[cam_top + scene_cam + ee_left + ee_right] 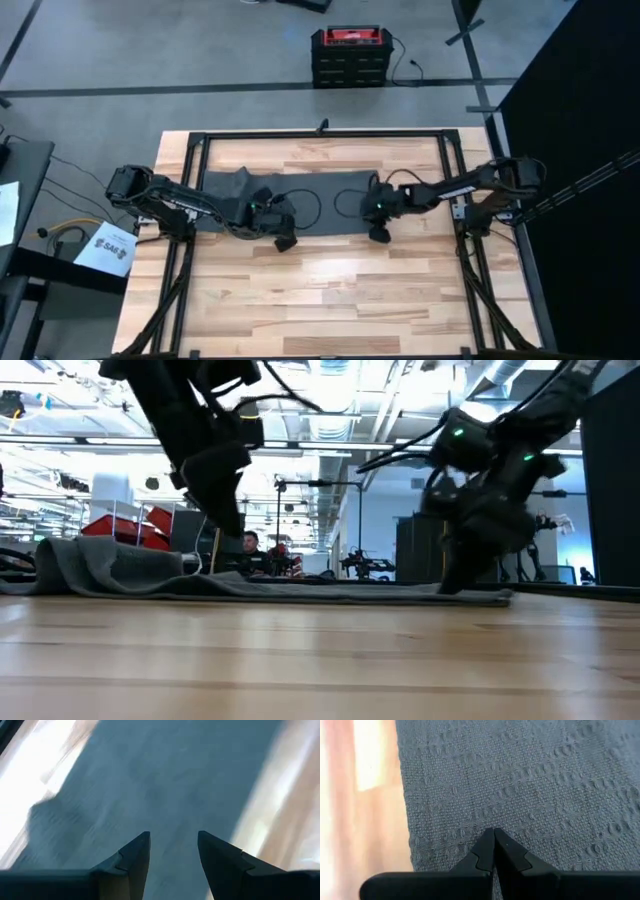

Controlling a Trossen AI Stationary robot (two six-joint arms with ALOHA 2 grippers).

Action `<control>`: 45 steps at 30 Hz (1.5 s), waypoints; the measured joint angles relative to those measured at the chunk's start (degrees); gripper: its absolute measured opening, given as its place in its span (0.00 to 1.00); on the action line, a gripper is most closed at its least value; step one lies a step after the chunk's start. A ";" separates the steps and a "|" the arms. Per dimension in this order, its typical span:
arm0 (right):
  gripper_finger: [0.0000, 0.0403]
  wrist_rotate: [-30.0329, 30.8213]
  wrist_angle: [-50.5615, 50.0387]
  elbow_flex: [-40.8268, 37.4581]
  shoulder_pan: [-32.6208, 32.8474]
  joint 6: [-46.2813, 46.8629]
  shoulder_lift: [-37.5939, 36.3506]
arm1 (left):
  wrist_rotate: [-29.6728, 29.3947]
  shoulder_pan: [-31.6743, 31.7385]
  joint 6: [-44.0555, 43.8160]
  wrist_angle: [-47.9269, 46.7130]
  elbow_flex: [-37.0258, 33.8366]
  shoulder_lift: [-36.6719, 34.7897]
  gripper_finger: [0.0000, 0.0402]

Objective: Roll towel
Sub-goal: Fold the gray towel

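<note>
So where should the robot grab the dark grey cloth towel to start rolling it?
Probably at a short end. The dark grey cloth towel lies as a long flat strip across the wooden table, so pinching an end edge from above should let it curl over. The right gripper, shut, already presses near the right end; the left gripper is open above the cloth.

Grey towel point(330, 190) on wooden table point(330, 290)

Robotics lab or workshop. Concrete floor point(200, 50) with taped lines, red toolbox point(347, 56), exposed ceiling pipes point(330, 380). Person point(250, 550) among equipment behind the table point(320, 660).
</note>
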 joint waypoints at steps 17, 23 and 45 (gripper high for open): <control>0.00 8.27 -27.61 -1.26 16.02 28.25 -26.47 | -1.11 7.08 -2.16 -1.41 -4.00 0.27 0.38; 0.00 9.25 -9.11 -1.21 11.98 14.63 -21.48 | -1.07 12.20 -0.50 -1.38 -4.52 0.24 0.38; 0.00 -3.67 17.16 38.81 -7.05 -18.97 27.43 | 1.86 -4.14 -26.93 -11.36 -12.26 -12.25 0.38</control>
